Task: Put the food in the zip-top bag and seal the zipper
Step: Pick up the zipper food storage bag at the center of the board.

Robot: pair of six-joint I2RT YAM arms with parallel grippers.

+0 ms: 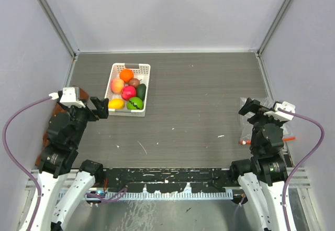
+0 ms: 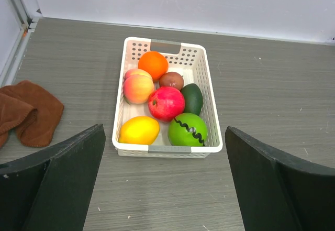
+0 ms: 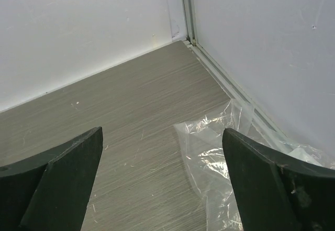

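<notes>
The food lies in a white slotted basket [image 1: 145,87], also in the left wrist view [image 2: 212,121]: an orange [image 2: 153,65], a peach [image 2: 138,88], a magenta-red fruit [image 2: 166,103], a yellow one [image 2: 138,130], a bright green one [image 2: 187,129], a dark green one [image 2: 192,98] and a brownish-maroon one [image 2: 171,80]. My left gripper [image 1: 99,107] is open and empty, just left of the basket's near end. The clear zip-top bag [image 3: 220,157] lies crumpled at the right wall, mostly under my right arm. A bit of its red-orange zipper [image 1: 244,142] shows. My right gripper [image 1: 248,107] is open and empty above the bag.
A brown cloth [image 2: 26,110] lies on the table left of the basket, near the left wall. Grey walls close in the table at the left, right and back. A black rail [image 1: 167,181] runs along the near edge between the arm bases.
</notes>
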